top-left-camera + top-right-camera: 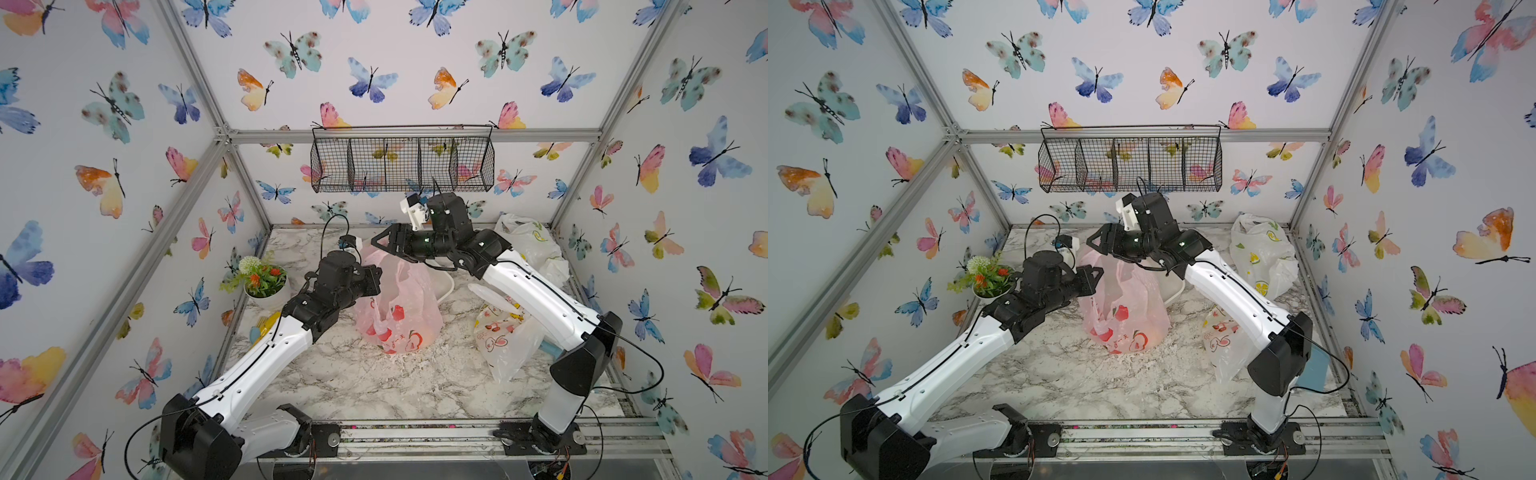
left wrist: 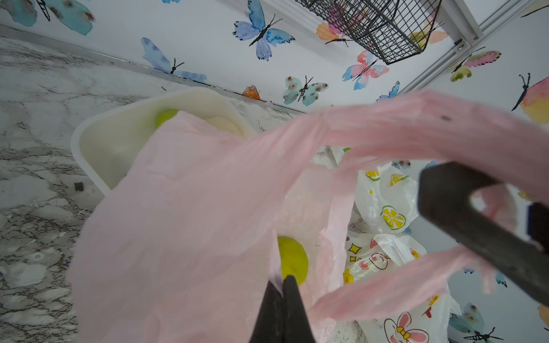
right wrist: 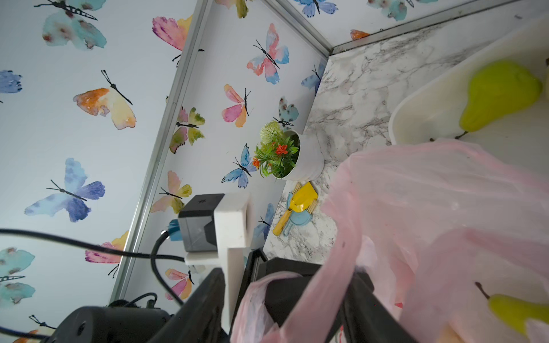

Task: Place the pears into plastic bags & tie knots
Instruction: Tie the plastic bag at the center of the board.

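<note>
Knotting | left fingers (image 2: pixel 294 308) clamped on pink bag (image 1: pixel 399 307) | right fingers (image 3: pixel 365 300) apart, handle (image 3: pixel 329 276) seemingly loose between | next: grip handle close above pink bag, keep it taut

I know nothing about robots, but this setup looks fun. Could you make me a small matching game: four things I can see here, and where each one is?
Things
1. pink translucent plastic bag with red apple prints
2. white plastic bag with yellow lemon prints
3. white round pot with a green plant and orange flowers
4. black wire mesh basket

Places
A. hanging on the back wall, above the marble-patterned table
B. far right corner of the table
C. middle of the table
D. left edge of the table, by the side wall

Pairs: 1-C, 2-B, 3-D, 4-A
</note>
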`<state>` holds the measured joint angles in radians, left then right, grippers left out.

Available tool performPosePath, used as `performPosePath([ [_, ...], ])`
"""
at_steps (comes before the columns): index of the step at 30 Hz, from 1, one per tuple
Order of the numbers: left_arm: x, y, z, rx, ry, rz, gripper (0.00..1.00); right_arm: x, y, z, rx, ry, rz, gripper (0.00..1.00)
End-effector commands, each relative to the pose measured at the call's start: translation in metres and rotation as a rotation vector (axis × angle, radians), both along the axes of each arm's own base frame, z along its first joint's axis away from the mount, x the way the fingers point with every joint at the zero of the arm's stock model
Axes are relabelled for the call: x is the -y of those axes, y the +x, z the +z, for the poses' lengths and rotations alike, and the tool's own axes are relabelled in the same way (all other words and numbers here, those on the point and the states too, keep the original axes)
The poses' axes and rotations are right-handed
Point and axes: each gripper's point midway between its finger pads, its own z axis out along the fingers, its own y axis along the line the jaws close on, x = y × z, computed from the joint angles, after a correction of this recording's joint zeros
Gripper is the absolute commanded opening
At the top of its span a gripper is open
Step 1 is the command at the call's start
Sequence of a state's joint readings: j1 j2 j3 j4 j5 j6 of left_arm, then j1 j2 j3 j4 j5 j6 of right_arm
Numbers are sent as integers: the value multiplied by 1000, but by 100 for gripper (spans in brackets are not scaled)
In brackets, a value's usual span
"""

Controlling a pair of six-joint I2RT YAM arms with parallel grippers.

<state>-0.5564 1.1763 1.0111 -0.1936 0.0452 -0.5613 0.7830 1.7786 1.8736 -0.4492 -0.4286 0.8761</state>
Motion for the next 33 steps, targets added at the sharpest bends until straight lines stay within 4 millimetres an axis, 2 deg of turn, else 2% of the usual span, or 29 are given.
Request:
performPosePath([
  [1, -3, -2, 19, 80, -13, 4, 0, -9, 5, 11, -37, 89, -6, 61],
  [3, -3, -2, 17, 81, -6, 1, 0, -13, 8, 15, -32, 120, -9, 56],
  [6, -4, -4, 10, 83, 27, -7, 0, -15, 11, 28, 4, 141, -2, 32],
  [7, -7, -6, 6, 82, 51, -11, 4, -15, 10, 39, 37, 153, 5, 24],
  [8, -11, -9, 3, 77, 81, -13, 11, -14, 8, 47, 65, 158, 15, 19],
  [10, -22, -18, -4, 76, 163, -25, 37, -15, 4, 61, 112, 162, 49, 14],
  [13, -33, -33, -3, 124, 231, -64, 61, -20, -5, 64, 122, 165, 125, 11],
  [15, -30, -45, 11, 191, 224, -127, 73, -22, -11, 61, 118, 171, 162, 8],
  [17, -20, -66, 31, 260, 174, -235, 87, -23, -14, 59, 118, 175, 190, 8],
  [18, -18, -74, 38, 288, 158, -272, 90, -24, -16, 60, 121, 174, 200, 7],
  [20, -22, -85, 48, 326, 165, -291, 95, -24, -21, 63, 132, 177, 236, 7],
  [22, -35, -84, 59, 373, 204, -247, 99, -25, -29, 66, 143, 177, 282, 7],
  [24, -40, -82, 75, 428, 195, -251, 99, -23, -33, 67, 149, 165, 305, 7],
  [27, -16, -105, 98, 494, 105, -469, 99, -19, -29, 63, 152, 148, 298, 7],
  [28, -14, -104, 101, 497, 108, -477, 98, -18, -30, 65, 153, 152, 307, 6],
  [31, -29, -81, 105, 532, 197, -356, 99, -17, -36, 72, 164, 167, 337, 6],
  [33, -31, -73, 117, 577, 194, -340, 98, -16, -38, 71, 164, 166, 340, 6],
])
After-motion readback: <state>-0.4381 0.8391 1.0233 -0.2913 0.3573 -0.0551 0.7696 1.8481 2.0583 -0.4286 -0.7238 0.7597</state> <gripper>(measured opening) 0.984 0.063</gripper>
